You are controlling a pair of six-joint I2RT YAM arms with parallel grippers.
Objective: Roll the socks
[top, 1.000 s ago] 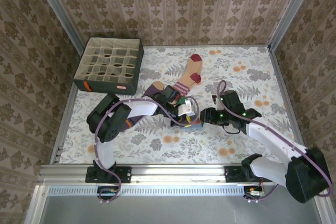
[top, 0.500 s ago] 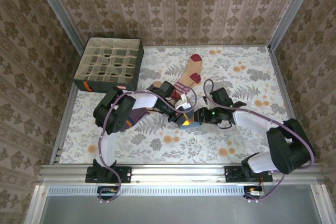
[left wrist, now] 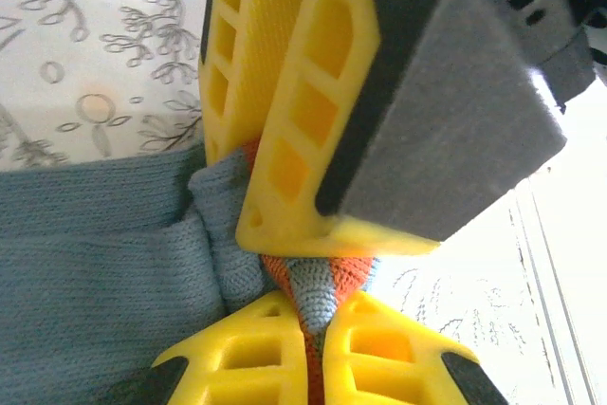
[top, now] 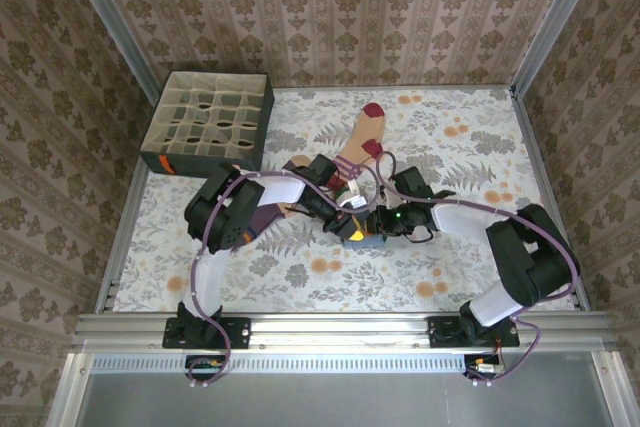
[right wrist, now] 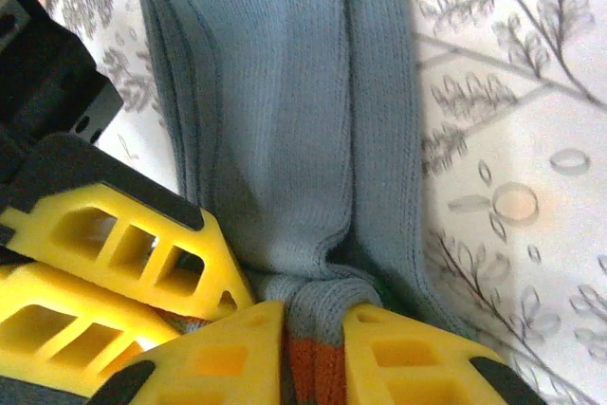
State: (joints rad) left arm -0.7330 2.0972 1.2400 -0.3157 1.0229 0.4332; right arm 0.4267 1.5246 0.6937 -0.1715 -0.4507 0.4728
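The left fingers (left wrist: 237, 362) and right fingers (right wrist: 408, 362) both clamp the blue-grey sock (right wrist: 285, 120) by its orange cuff (left wrist: 318, 282), a limp, light knit likely best held there.

Centre: left tool (top: 349, 219) and right tool (top: 380, 221) meet tip to tip, both pinched on the cuff of the blue-grey sock (right wrist: 285, 120), their fingers packed close together.
Left-centre: left arm (top: 275, 190) lies across the surface (top: 480, 147) above the purple sock (top: 262, 219), barring that stretch.
Right-centre: right arm (top: 470, 217) reaches in from the near right.
Far left corner: grid box (top: 205, 122) fills it.
Far middle: peach sock (top: 365, 135) lies flat, just beyond the tools.
Far right: bare surface, open to the wall.
Near strip: bare surface between the arm bases.
Edges: walls (top: 330, 7) close three sides.
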